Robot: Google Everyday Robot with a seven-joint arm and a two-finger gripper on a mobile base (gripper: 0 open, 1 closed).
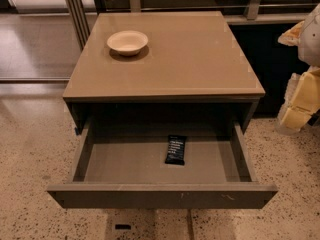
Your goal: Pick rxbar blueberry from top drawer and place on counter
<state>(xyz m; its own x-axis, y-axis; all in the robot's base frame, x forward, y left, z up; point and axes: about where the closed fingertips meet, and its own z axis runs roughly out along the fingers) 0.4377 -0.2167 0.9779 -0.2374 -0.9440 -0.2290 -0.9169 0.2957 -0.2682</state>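
The rxbar blueberry [175,150], a small dark navy bar with pale lettering, lies flat on the grey floor of the open top drawer [160,196], right of the middle and towards the back. The tan counter [200,59] is the cabinet top above it. My gripper [299,106], white and pale yellow, hangs at the right edge of the view. It is beside the cabinet's right side, apart from the drawer and the bar, and holds nothing that I can see.
A small white bowl [127,42] stands on the counter's far left part. Speckled terrazzo floor [35,149] surrounds the cabinet. Metal posts [75,14] and a rail stand behind it. A dark panel [270,59] is at the right.
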